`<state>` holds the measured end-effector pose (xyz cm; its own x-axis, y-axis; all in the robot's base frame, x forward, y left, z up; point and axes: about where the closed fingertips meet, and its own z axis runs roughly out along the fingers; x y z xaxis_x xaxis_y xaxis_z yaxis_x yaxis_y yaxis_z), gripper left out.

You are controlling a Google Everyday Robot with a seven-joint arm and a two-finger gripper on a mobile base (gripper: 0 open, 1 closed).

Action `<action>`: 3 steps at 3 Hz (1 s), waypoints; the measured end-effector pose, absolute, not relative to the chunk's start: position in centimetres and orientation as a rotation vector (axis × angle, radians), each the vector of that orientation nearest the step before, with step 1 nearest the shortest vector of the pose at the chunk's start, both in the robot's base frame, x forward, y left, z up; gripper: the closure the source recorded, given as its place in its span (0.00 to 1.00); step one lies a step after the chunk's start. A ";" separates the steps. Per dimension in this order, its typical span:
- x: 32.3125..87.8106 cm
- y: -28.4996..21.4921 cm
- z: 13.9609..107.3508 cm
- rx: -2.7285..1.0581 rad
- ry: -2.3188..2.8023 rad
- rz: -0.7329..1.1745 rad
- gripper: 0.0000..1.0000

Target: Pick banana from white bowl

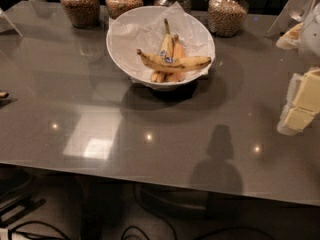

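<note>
The long curved yellow banana point(175, 63) lies crosswise on top of two straighter bananas point(167, 48) in the white bowl point(120, 49). It has brown speckles, dark tips and a small blue sticker near its middle. The bowl is lined with crumpled white paper and stands at the back middle of the grey table point(100, 104). My gripper point(298, 111) hangs at the right edge of the view, above the table. It is well to the right of the bowl and lower in the view. Nothing shows in it.
Several grain-filled glass jars point(80, 4) stand in a row behind the bowl, one at the back right point(227, 14). A small dark object point(3, 95) pokes in at the left edge. The table's front edge runs along the bottom, with cables point(30, 229) on the floor below.
</note>
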<state>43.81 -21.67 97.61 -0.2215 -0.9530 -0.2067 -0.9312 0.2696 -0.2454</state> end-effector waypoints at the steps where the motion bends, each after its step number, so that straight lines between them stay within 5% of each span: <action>1: 43.8 -21.7 97.6 -1.725 2.232 -0.098 0.00; 3: 49.2 -18.2 98.2 -1.636 2.015 -0.079 0.00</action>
<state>49.17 -18.17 98.17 -0.1189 -0.9227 -0.3667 -0.8911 0.2621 -0.3706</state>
